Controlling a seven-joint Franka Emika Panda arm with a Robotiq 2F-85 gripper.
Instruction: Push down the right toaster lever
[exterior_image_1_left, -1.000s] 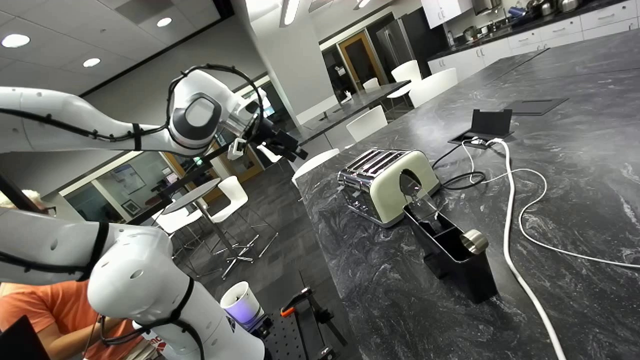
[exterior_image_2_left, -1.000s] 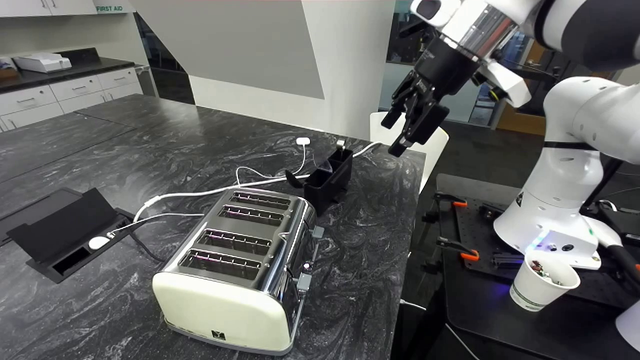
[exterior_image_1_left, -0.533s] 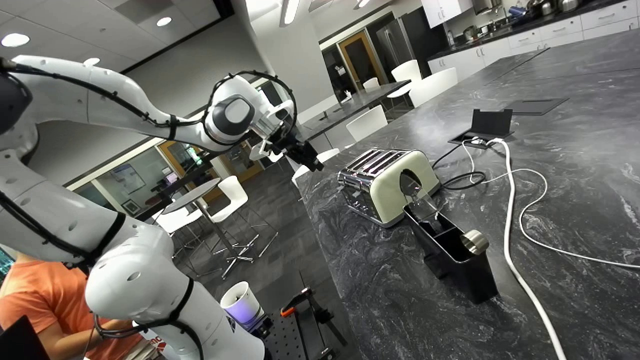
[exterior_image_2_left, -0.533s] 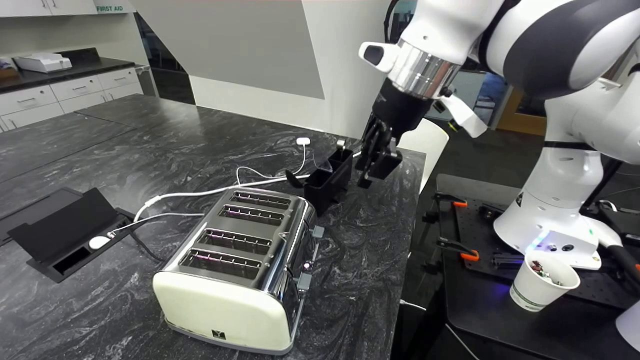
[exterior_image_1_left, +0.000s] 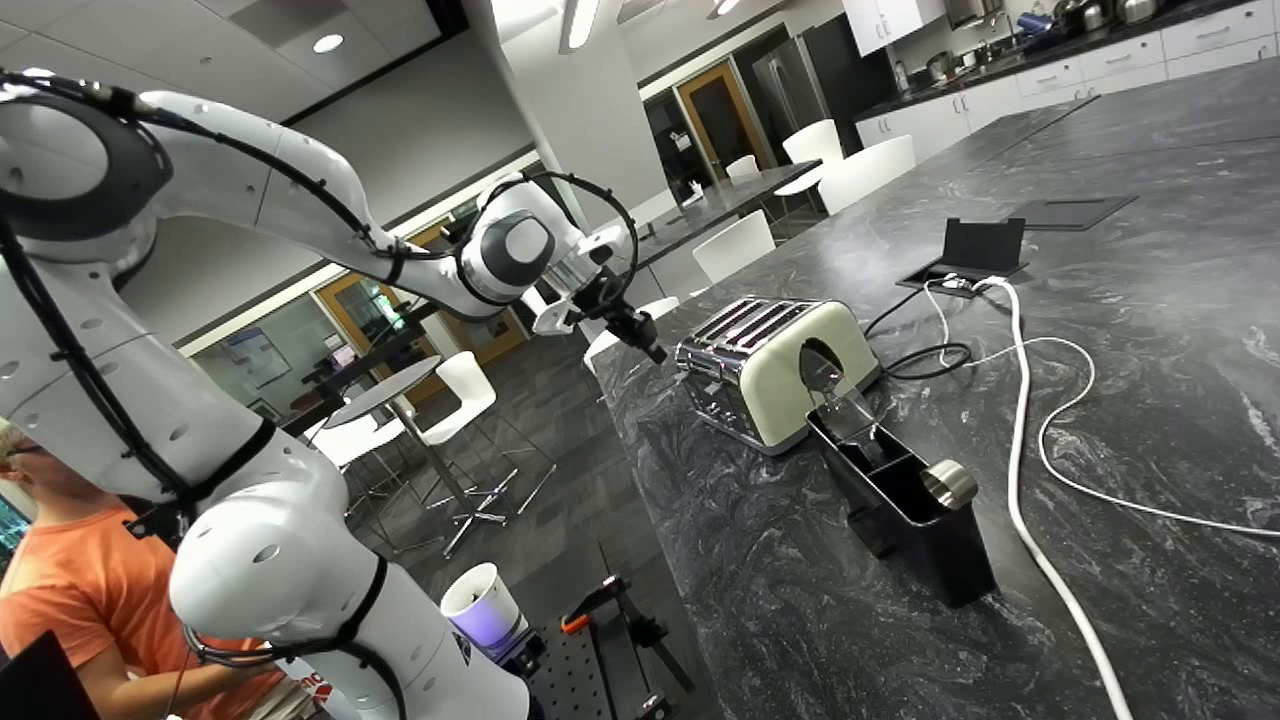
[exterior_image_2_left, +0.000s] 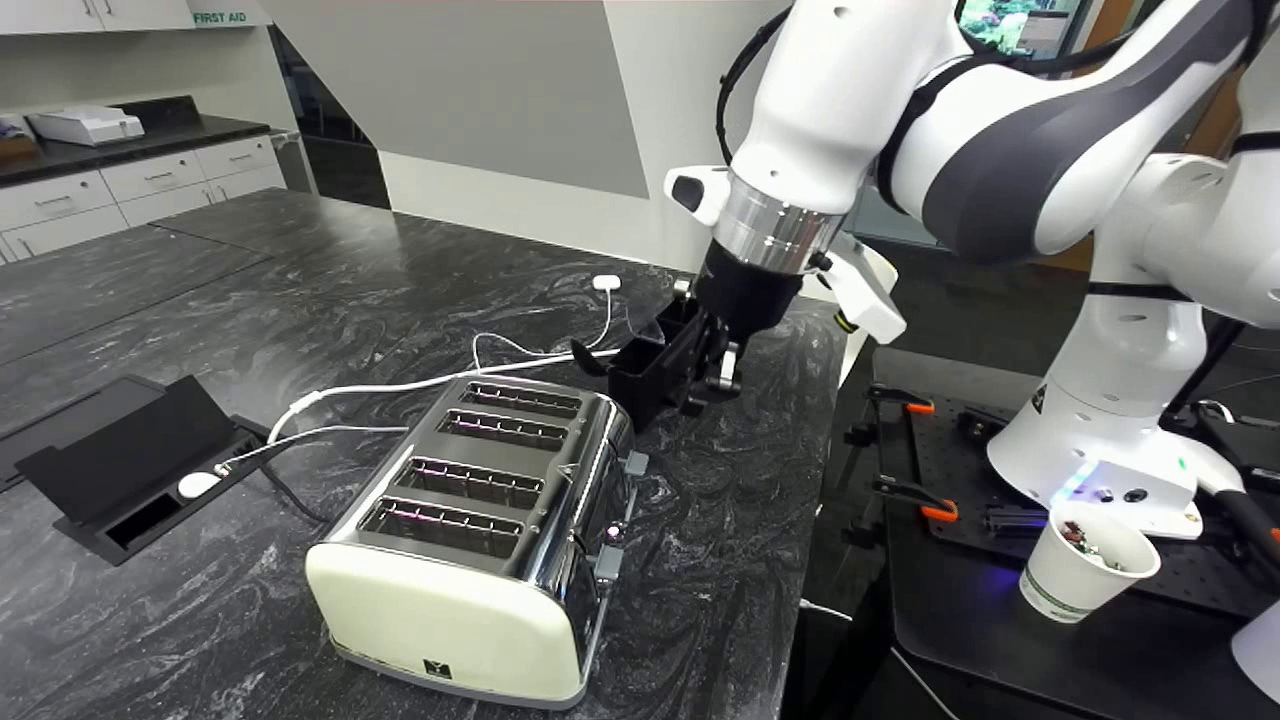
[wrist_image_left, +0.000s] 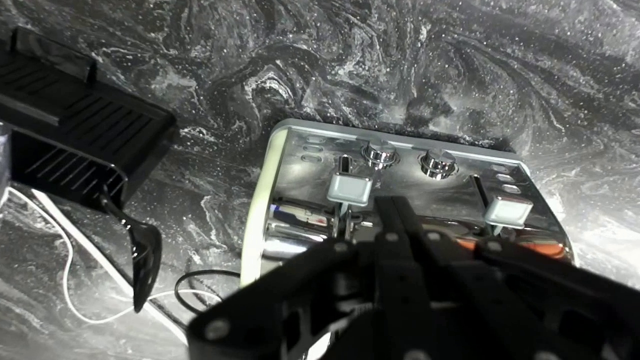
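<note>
The silver and cream toaster stands on the dark counter, in both exterior views. Its lever panel shows in the upside-down wrist view. There the pale grey lever nearer the black box is the right one as one faces the panel; the left lever sits across from it. My gripper is shut, fingertips together with nothing between them. In the wrist view its tips appear between the levers, nearer the right one, apart from both. In an exterior view the gripper hangs just off the lever side.
Close to the toaster's end stands a black box, partly behind the gripper in an exterior view. White cables cross the counter. A flip-up outlet lid lies on the far side. The counter edge faces the robot base.
My gripper has come down and across toward the toaster's lever side, and its fingers have gone from open to shut. The toaster and black box have stayed in place.
</note>
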